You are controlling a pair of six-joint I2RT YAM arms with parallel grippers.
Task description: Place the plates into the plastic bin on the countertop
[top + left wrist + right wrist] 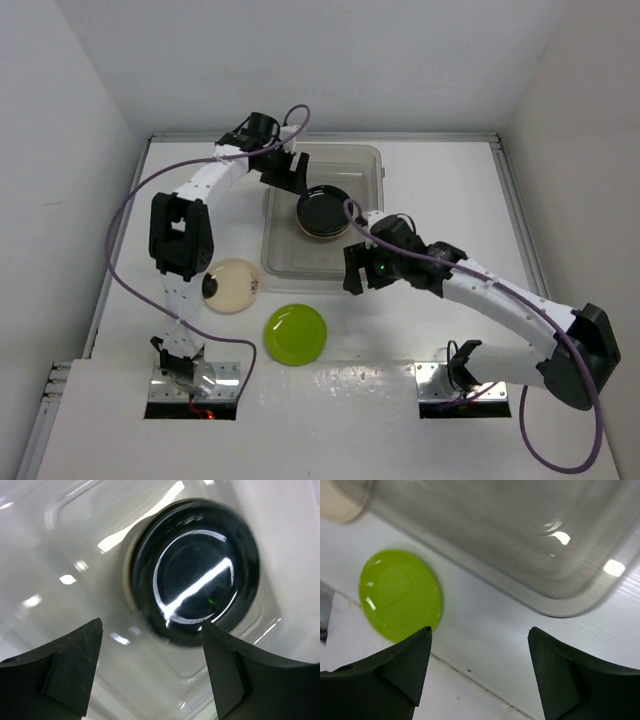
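Countertop (440,190) (white, walled) holds lime plate (296,333), cream plate (235,284), bin (330,148); left hand (151,625) and right hand (480,630) both released.

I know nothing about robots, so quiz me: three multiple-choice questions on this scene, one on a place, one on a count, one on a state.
1. Where is the lime green plate relative to the plastic bin? A inside it; B outside, on the countertop; C held above it.
2. How many plates lie outside the bin? A none; B two; C five.
3. The left gripper is: A open; B shut on a plate; C out of view.
Answers: 1 B, it lies flat before the bin. 2 B, the green one and a cream plate. 3 A, its jaws stand apart above the black plate.
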